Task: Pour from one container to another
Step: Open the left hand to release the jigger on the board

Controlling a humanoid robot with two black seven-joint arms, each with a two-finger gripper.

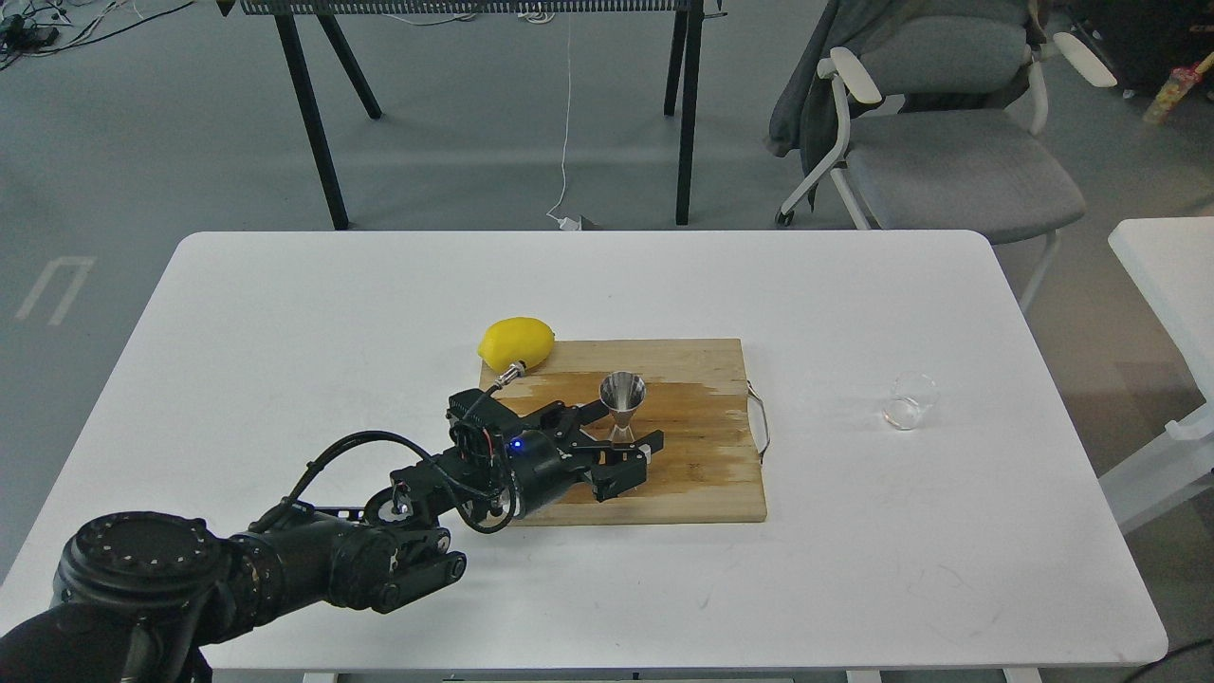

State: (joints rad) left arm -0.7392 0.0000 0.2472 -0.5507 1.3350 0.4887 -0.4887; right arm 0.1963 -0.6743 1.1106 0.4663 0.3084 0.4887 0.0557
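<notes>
The left gripper [626, 432] has its fingers spread around the jigger [622, 404] on the cutting board [702, 455], while the glass tumbler [909, 400] stands untouched, so pouring remains undone

one tumbler [909, 399], one jigger [622, 402], one lemon [515, 342]

jigger [622, 403] base hidden behind left claw [634, 448] fingers
</notes>
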